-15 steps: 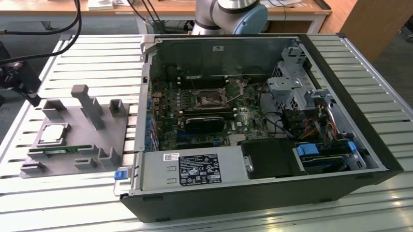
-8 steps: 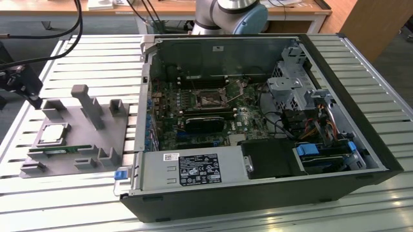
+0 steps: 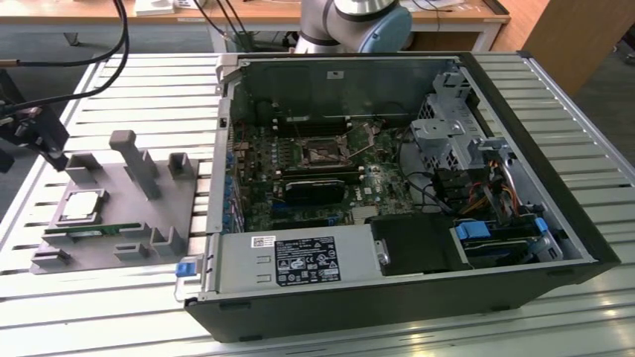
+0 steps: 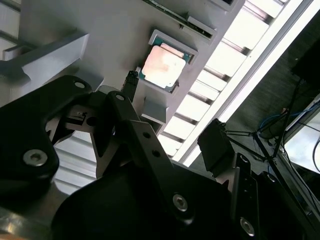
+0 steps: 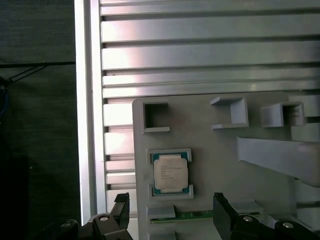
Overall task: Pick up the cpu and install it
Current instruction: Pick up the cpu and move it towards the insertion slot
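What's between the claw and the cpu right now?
In the first wrist view, just the grey holder's raised lip; the open claw is empty, and the cpu sits in its pocket.

You are looking at black label (image 3: 308, 262) sitting on grey metal cover (image 3: 233, 277) in exterior view: white print showing, nothing reading clearly. Small white sticker (image 3: 263, 240) lying just beside it, print too small to read. Cpu (image 5: 170, 172) carrying faint print lines in first wrist view, not reading legibly.
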`<state>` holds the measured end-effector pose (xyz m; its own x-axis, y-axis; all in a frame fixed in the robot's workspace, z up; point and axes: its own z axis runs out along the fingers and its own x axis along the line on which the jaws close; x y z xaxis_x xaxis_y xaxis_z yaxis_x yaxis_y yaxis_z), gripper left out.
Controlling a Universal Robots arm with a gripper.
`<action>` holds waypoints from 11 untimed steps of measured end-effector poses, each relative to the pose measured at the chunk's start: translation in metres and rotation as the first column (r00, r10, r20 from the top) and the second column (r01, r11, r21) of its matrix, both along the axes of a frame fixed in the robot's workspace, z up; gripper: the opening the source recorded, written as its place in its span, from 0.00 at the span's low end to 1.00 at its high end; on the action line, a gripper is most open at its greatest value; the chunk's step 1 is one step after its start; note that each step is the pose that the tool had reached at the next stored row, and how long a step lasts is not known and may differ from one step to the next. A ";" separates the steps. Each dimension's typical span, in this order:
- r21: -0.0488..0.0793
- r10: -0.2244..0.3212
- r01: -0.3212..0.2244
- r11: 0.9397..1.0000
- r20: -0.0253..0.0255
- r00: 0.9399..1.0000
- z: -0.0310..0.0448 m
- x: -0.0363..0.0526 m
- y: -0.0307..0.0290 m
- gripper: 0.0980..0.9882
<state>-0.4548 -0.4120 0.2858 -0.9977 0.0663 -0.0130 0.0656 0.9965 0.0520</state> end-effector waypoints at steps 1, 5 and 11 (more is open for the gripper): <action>0.000 0.000 0.000 1.000 0.000 1.000 -0.0006 0.0000 -0.0002 0.74; 0.000 0.000 0.000 1.000 0.000 1.000 -0.0034 0.0000 -0.0011 0.74; 0.001 0.000 0.000 1.000 -0.001 1.000 -0.0079 0.0000 -0.0021 0.74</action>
